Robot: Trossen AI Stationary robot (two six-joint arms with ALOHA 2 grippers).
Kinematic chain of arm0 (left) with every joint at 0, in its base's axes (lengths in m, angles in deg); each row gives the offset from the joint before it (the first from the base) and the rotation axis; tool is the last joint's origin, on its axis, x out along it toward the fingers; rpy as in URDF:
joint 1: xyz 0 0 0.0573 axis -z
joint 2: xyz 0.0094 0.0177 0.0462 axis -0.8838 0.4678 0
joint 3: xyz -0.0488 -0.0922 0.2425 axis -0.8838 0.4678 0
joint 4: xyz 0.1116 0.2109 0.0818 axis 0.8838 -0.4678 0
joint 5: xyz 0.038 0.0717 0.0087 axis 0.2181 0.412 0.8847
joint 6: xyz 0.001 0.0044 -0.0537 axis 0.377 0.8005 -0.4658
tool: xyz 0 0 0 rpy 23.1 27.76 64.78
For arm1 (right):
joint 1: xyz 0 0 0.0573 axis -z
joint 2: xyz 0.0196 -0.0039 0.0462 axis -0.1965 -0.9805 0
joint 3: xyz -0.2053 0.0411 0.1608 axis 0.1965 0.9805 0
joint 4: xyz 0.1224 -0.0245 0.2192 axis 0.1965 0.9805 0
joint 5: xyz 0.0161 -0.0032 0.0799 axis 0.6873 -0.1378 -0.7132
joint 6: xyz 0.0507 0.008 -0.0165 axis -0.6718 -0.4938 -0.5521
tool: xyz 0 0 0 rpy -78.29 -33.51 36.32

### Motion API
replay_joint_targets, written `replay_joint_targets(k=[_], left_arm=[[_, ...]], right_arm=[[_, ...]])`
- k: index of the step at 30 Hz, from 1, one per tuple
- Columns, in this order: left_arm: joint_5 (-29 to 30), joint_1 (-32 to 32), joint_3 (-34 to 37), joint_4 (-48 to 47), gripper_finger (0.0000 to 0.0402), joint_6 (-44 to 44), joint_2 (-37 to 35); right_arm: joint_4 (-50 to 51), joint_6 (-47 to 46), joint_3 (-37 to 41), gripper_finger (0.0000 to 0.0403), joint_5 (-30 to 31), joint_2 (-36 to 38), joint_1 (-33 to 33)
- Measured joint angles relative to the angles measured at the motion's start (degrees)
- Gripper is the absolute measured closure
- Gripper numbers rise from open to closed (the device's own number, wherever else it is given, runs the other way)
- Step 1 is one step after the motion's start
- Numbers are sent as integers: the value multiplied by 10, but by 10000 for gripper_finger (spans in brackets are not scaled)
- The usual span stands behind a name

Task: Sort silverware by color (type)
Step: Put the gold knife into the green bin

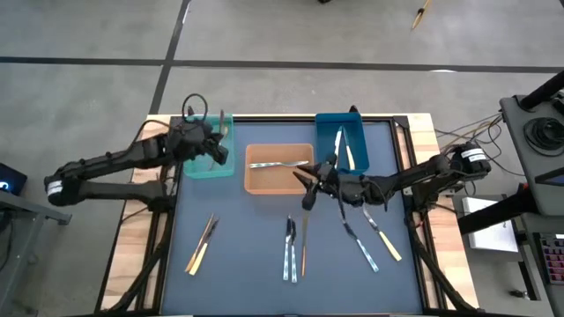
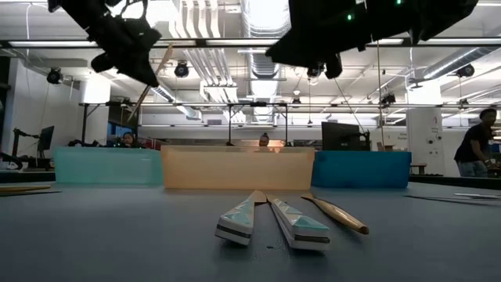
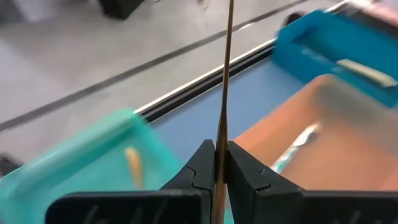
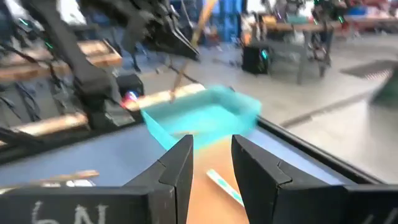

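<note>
My left gripper (image 1: 211, 148) hangs over the teal bin (image 1: 196, 167), shut on a slim gold piece of silverware (image 3: 224, 74). Another gold piece (image 3: 132, 167) lies in that bin. My right gripper (image 1: 306, 183) stands open at the near right corner of the orange bin (image 1: 264, 180), with nothing between its fingers (image 4: 211, 146). A silver piece (image 1: 278, 164) lies in the orange bin. Pieces with cream handles (image 1: 344, 145) lie in the blue bin (image 1: 326, 132). Gold (image 1: 202, 246), silver (image 1: 291, 249) and cream-handled (image 1: 384, 238) pieces lie flat on the blue mat. My left gripper pinches the gold piece between its two fingers (image 3: 200, 167), with the thin edge (image 3: 221, 134) toward the wrist camera. The piece sticks out well past the fingertips. In the low view it slants (image 2: 155, 74) and hangs clear above the teal bin. Which end is held I cannot tell.
The three bins stand in a row at the mat's far side. A gold knife (image 1: 304, 242) lies beside the silver pair. Wooden table edges frame the mat on the left and right. A person (image 2: 476, 145) stands far off in the room.
</note>
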Motion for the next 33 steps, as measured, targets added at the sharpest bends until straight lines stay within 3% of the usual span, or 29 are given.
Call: replay_joint_targets(k=[7,14,25,33], left_arm=[[-47,-103,0,-34,399,33,24],[-55,-148,0,-27,399,59,79],[-68,-208,-128,-160,399,106,223],[-94,-210,-156,-254,399,107,291]], right_arm=[[120,-50,0,300,-10,45,59],[202,-47,0,300,-18,75,133],[272,22,0,300,-128,78,286],[296,29,0,300,-191,78,357]])
